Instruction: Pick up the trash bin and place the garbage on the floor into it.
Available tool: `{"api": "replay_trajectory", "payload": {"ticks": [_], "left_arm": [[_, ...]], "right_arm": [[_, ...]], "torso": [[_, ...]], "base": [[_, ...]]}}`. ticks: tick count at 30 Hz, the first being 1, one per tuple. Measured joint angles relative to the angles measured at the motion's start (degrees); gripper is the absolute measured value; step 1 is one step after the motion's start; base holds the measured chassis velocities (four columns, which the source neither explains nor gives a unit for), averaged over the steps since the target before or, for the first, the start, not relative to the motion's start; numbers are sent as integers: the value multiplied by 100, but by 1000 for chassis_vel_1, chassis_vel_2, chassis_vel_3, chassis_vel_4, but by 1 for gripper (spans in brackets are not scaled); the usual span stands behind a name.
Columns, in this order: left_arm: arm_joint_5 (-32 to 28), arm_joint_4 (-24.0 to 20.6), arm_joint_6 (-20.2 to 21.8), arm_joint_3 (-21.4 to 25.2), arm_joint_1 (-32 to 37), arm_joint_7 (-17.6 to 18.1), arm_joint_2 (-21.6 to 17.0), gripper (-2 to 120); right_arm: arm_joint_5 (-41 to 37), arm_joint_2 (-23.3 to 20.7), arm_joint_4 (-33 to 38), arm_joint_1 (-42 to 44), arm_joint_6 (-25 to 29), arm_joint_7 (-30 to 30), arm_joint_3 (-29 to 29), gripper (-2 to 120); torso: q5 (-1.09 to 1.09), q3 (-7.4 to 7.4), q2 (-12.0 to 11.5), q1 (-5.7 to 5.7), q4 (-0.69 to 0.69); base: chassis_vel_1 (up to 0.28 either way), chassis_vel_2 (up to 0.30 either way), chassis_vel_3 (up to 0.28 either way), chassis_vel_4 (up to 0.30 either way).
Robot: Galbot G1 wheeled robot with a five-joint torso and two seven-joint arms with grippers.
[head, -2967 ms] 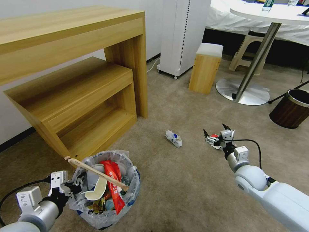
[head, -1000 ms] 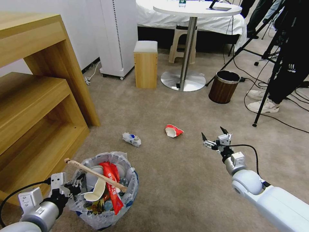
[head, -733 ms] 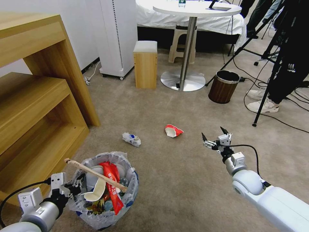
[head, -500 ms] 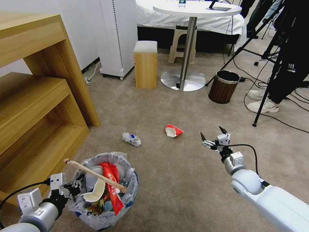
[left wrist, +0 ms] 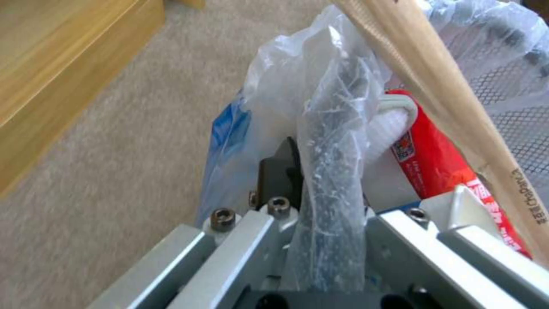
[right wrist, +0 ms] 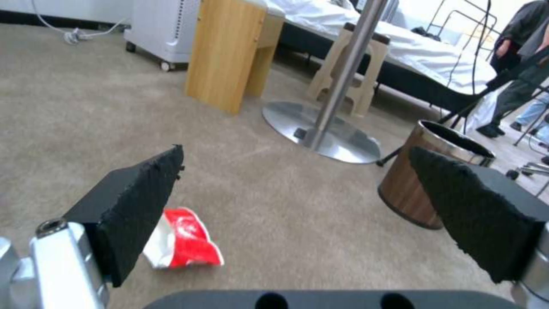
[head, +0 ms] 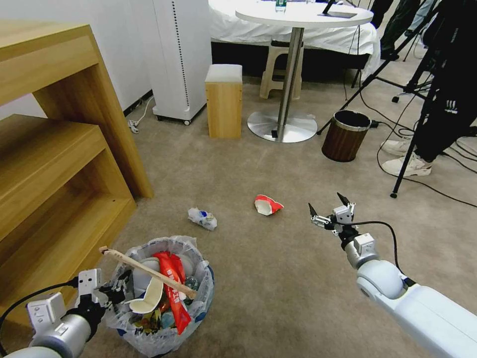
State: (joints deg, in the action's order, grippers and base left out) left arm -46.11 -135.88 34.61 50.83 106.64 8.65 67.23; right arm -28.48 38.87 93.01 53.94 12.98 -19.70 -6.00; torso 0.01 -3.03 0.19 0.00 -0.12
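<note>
Left claw [head: 115,291] pinches the bagged rim of the trash bin [head: 164,293] at lower left of the head frame; the left wrist view shows twisted bag plastic clamped between its fingers [left wrist: 274,171]. Right claw [head: 328,211] is spread wide, empty, right of centre, hovering above the floor [head: 278,278], beige short-pile carpet. Bin stands upright, mouth up, stuffed: wooden stick [head: 149,271] lies across the top, long axis running from upper left down to lower right, one end poking out past the rim; red wrapper [head: 175,293] hangs over the front edge. Crumpled white plastic wrapper [head: 202,218] and red-and-white crushed cup [head: 267,204] lie on the carpet at centre frame, apart from each other. Wooden shelf unit [head: 54,149] at left, white appliance [head: 181,54], small wooden stool [head: 224,102], round worktop [head: 303,14] on a steel pedestal, brown wood-grain bin [head: 346,136] at upper right.
</note>
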Motion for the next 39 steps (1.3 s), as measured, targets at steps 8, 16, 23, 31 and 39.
{"api": "replay_trajectory", "payload": {"ticks": [8,16,23,31,39], "left_arm": [[37,-1,-10,0,16,-25,25,1],[54,-6,-22,3,30,-38,39,1],[59,-18,-25,8,36,-52,59,1],[123,-14,-29,-18,40,-76,140,1],[114,90,-32,-98,-59,-70,53,1]], "right_arm": [[33,-11,-37,-26,18,-6,-12,100],[26,9,-53,-29,51,1,-48,100],[-41,1,-31,-65,126,189,-143,100],[-595,15,36,-501,381,957,-577,100],[-1286,102,-197,-911,362,1864,-778,100]], "torso": [[-1,0,0,0,-1],[-1,0,0,0,-1],[-1,1,0,0,-2],[-2,0,-1,0,-1],[-2,1,0,0,0]], "base": [[-157,142,156,-149],[-98,115,111,-109],[-100,80,99,-96],[-80,88,78,-85],[-11,23,11,-30]]}}
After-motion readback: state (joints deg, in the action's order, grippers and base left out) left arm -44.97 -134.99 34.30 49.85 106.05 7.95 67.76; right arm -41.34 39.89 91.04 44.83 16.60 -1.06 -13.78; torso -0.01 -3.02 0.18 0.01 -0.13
